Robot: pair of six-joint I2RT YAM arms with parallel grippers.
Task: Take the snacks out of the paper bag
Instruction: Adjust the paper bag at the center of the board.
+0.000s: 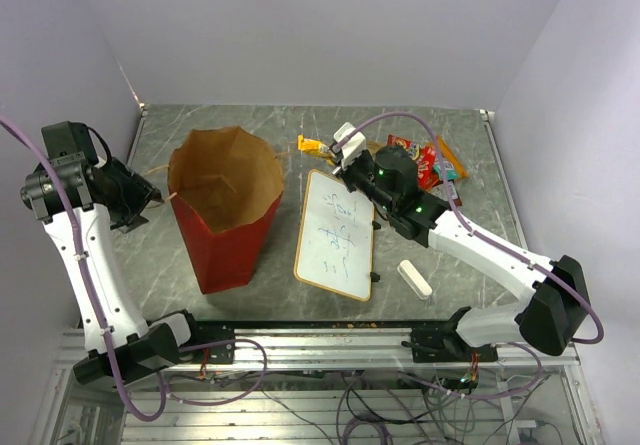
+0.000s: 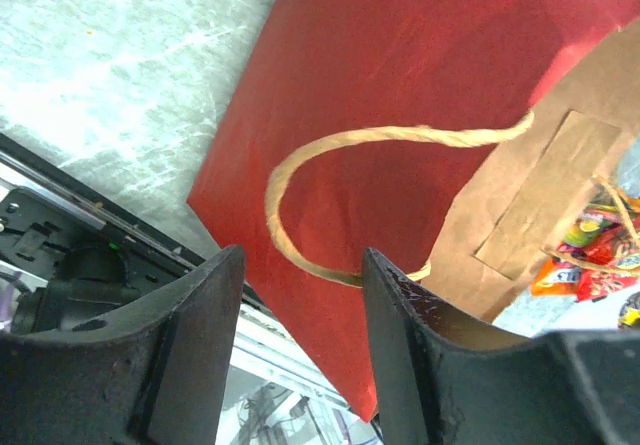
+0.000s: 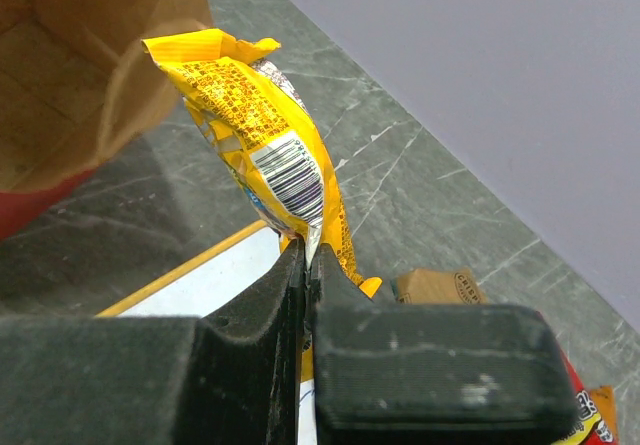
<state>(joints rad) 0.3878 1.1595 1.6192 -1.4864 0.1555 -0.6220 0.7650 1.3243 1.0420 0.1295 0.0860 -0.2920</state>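
Observation:
The paper bag (image 1: 225, 210) stands upright with its mouth open, red outside and brown inside. My left gripper (image 1: 140, 203) is just left of it, open. In the left wrist view the bag's red wall (image 2: 400, 115) and its string handle (image 2: 300, 165) lie just beyond the spread fingers (image 2: 190, 345), with nothing gripped between them. My right gripper (image 1: 343, 157) hovers behind the whiteboard, shut on a yellow snack packet (image 3: 270, 145) by its sealed edge. Other snacks (image 1: 430, 161) lie in a heap at the back right, including a brown packet (image 3: 440, 287).
A wood-framed whiteboard (image 1: 338, 233) lies flat between the bag and the right arm. A white eraser block (image 1: 414, 278) rests near the front edge, to the right of the board. The bag's rim (image 3: 70, 85) is close to the left of the held packet.

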